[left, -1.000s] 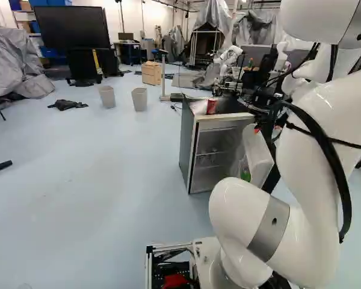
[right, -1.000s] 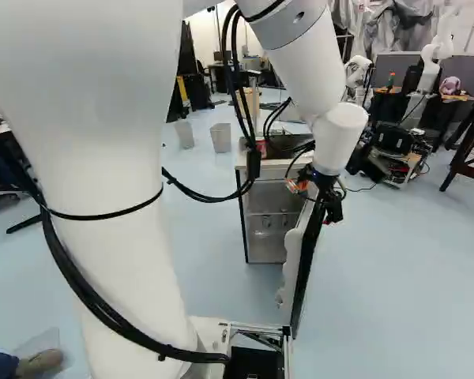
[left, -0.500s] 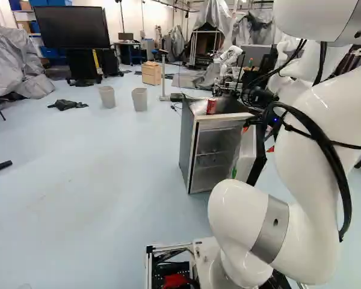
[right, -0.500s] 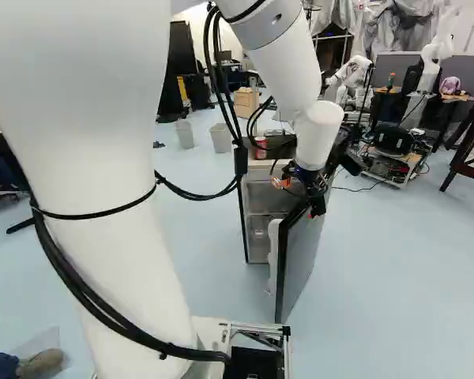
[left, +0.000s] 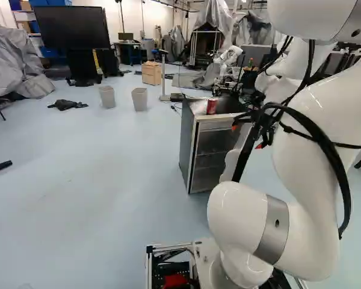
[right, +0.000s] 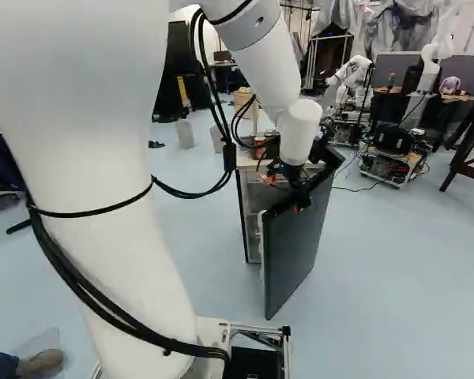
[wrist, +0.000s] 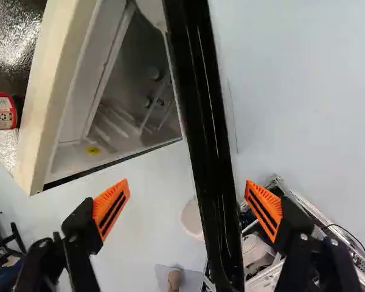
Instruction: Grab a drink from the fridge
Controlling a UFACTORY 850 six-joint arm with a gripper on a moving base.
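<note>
From here I see the gripper spread wide astride the edge of the door, and pushing that too hard could jolt the fridge and topple the can on top, at its eleven o'clock.

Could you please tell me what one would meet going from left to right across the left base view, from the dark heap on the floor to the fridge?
Dark heap, grey bin, second grey bin, thin upright stand, fridge.
</note>
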